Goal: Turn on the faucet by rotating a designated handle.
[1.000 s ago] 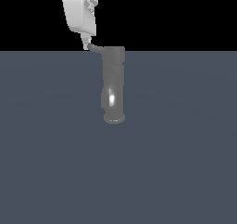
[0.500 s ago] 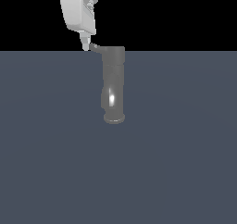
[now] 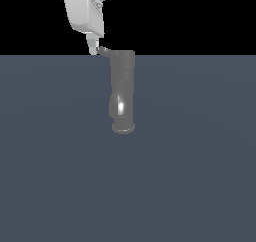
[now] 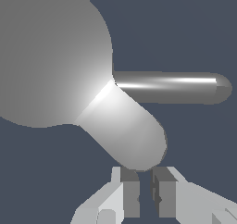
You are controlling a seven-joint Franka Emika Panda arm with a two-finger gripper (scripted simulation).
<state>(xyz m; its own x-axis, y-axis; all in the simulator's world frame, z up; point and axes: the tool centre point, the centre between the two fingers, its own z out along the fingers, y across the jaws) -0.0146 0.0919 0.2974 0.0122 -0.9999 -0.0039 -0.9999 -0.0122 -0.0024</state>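
We see only the end of our arm. In the exterior view the gripper [image 3: 92,50] hangs from a white, smooth-shelled wrist housing [image 3: 82,10] with rounded corners — pale grey where the shading falls, with a patch of darker, knobbly detail on the side toward the exterior view's right. Below it a narrow pale finger tapers down. The wrist view shows two fingers [image 4: 107,200] — white, faceted outer shells that slope inward, each faced with a flat, darker grey rectangular pad [image 4: 163,195]. We can make out no cables, screws or markings.
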